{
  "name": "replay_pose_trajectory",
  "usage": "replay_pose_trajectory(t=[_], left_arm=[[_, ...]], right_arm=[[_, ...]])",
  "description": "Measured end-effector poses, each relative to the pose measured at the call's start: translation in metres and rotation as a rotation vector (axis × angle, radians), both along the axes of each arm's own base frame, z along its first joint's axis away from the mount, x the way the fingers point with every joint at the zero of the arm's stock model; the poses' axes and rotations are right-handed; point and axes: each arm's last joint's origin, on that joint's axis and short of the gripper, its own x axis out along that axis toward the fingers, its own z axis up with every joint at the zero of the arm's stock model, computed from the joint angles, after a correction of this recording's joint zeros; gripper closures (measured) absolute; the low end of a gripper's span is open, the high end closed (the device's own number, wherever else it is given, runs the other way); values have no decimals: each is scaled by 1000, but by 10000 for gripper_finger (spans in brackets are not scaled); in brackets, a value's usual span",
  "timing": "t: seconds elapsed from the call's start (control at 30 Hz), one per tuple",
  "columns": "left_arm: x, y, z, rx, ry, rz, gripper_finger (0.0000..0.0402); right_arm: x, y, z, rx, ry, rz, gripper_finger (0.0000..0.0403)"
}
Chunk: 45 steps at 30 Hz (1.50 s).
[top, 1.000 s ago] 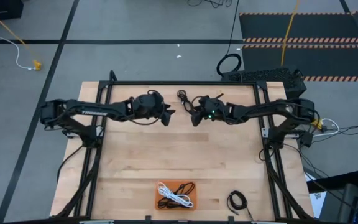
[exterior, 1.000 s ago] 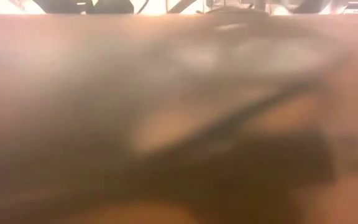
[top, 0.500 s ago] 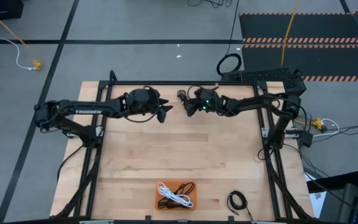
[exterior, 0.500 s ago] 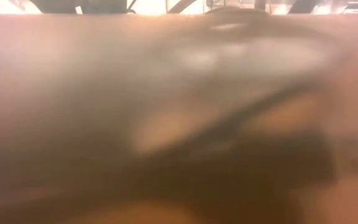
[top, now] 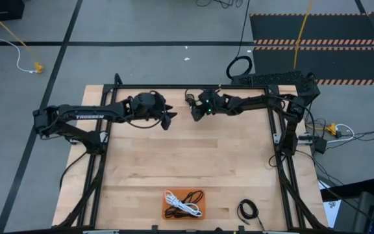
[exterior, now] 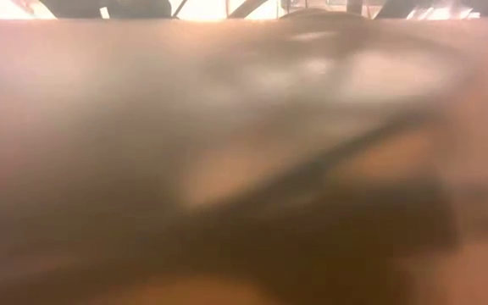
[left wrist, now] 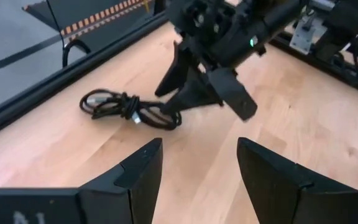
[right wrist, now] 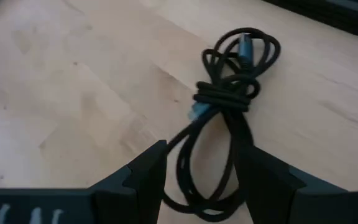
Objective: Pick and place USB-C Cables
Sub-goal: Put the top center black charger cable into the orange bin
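Now right gripper (right wrist: 196, 163) fingers straddle black cable (right wrist: 229, 106), open

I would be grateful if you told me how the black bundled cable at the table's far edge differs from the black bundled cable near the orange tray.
The black bundled cable at the far edge is an elongated bundle cinched at its middle, while the black bundled cable beside the orange tray is a rounder coil. The far one lies between the open fingers of the right gripper; the near one has no gripper by it. Both rest on the bare wooden table, outside the tray.
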Motion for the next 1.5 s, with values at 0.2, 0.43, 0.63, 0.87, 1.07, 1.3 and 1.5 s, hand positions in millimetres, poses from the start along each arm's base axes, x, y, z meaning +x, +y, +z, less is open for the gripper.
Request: replay_pose_trajectory(t=[0.2,0.43,0.63,0.87,1.07,1.3,1.5], left_arm=[[-4,-1,4,10,-7,-2,195],[-5,0,10,28,-35,-2,195],[-5,0,9,23,-26,-2,195],[-5,0,9,23,-26,-2,195],[-5,0,9,22,-25,-2,195],[-8,-1,5,14,21,-6,195],[-9,-2,2,14,56,-14,195]], right_arm=[[0,-2,-4,46,-13,52,227],[4,2,-20,76,15,77,227],[7,2,-37,93,44,81,227],[7,1,-38,93,48,78,266],[4,-5,-39,63,65,99,382],[0,-9,-31,48,53,101,394],[-1,-3,7,-35,-22,152,395]])
